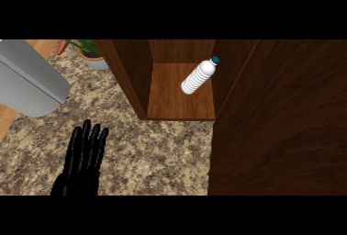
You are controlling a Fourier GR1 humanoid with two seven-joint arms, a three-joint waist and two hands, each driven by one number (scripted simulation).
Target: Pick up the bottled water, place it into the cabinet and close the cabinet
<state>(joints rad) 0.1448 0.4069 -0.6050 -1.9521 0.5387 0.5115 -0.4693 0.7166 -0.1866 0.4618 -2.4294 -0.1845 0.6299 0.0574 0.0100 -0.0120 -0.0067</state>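
Bottled water lies inside the open cabinet, on its wooden floor towards the back and just beside the right inner wall. The bottle is white and ribbed, tilted so that its blue cap points up and to the back right corner, and no hand touches it. The cabinet stands on the far right part of the counter, and its door — a broad dark wood panel — stands swung out along the counter's right edge, covering that whole side. The left hand shows near the counter's near left corner, well apart from the cabinet, its black fingers straight and close together, holding nothing. At the far left edge sits a large grey rounded object; beside it, at the far edge, is a potted plant — just left of the cabinet's side wall.
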